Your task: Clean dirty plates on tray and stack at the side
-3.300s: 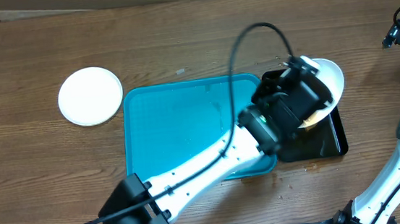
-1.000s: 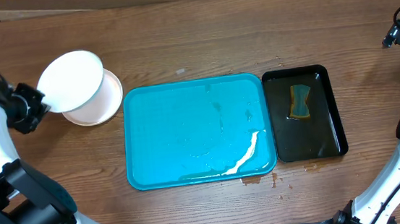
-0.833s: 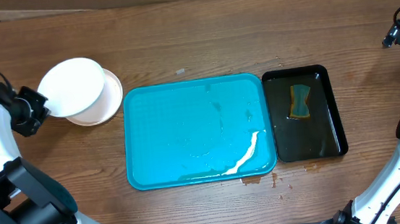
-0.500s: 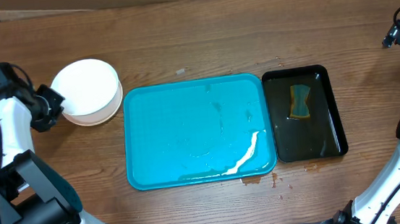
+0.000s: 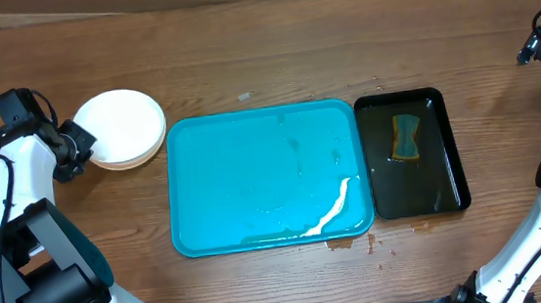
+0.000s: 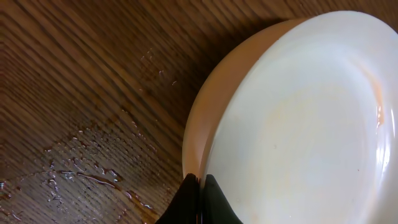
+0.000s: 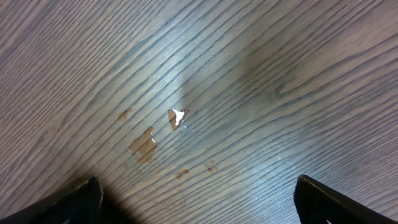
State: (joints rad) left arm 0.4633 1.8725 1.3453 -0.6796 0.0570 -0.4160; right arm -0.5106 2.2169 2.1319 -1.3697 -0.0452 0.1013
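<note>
Two round shallow plates (image 5: 129, 127) are all I can make out, piled on the brown wooden desk (image 5: 242, 46) just beside the upper left corner of the big turquoise-blue rectangular plastic tray (image 5: 232, 155). The top plate (image 6: 298, 124) is white, and a tan-looking lower plate (image 6: 202, 124) peeks out under it in the left wrist view. Left gripper (image 5: 80, 148) is at the pile's left side, jaws pinching the top plate's rim. Desk next to it has water droplets (image 6: 81, 168). Blue tray is wet, with a white streak (image 5: 330, 208) near its front right corner. Narrow black rectangular tray (image 5: 441, 191) sits just beside its right edge, holding dark water plus a yellow-and-teal sponge (image 5: 406, 137). Right gripper (image 7: 199, 186) is off at the far right, jaws spread wide over desk wood with a few brownish spots (image 7: 144, 144).
</note>
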